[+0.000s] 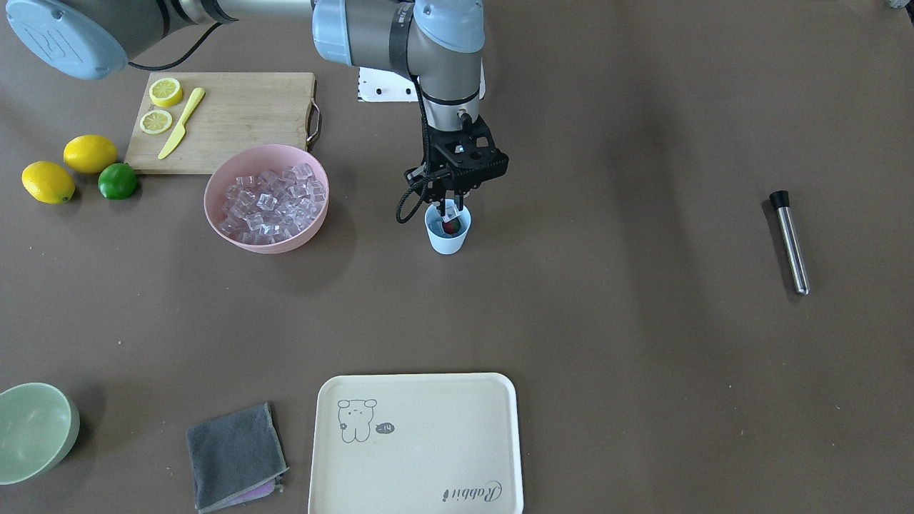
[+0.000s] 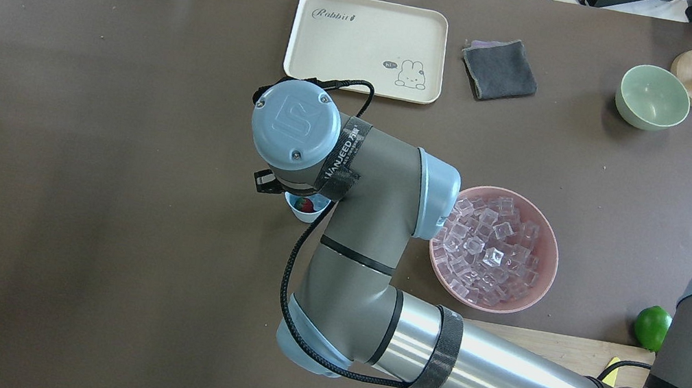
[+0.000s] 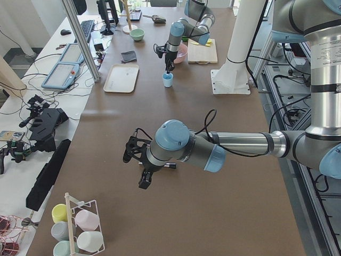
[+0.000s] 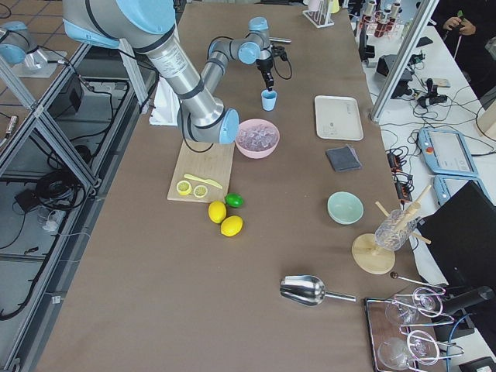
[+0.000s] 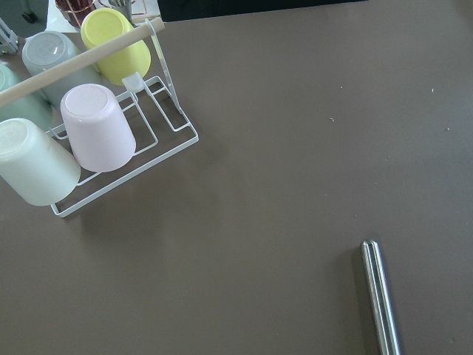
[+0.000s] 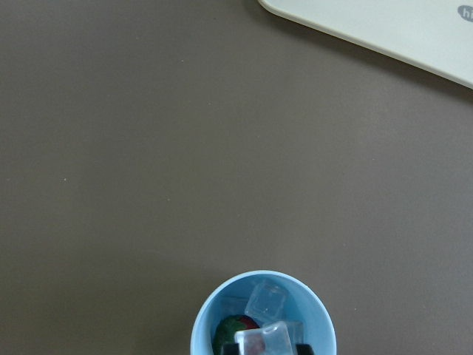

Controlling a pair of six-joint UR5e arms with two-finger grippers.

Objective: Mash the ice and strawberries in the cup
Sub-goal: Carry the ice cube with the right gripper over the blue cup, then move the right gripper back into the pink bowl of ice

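The pale blue cup [image 1: 448, 239] stands mid-table; it also shows in the right wrist view [image 6: 204, 325]. Inside it lie a red strawberry [image 6: 235, 329] and a clear ice cube [image 6: 266, 299]. My right gripper [image 1: 450, 208] hangs straight down at the cup's mouth, shut on another ice cube [image 6: 262, 340]. The pink bowl [image 1: 268, 246] beside the cup is full of ice [image 1: 270, 203]. My left gripper [image 3: 136, 165] shows only in the exterior left view, far from the cup, and I cannot tell whether it is open or shut.
A steel muddler [image 1: 791, 243] lies alone near my left arm. A cutting board [image 1: 235, 118] with lemon slices and a knife, two lemons and a lime [image 1: 118, 180] sit behind the bowl. A tray [image 1: 418, 442], grey cloth [image 1: 235, 457] and green bowl [image 1: 32, 428] line the far edge.
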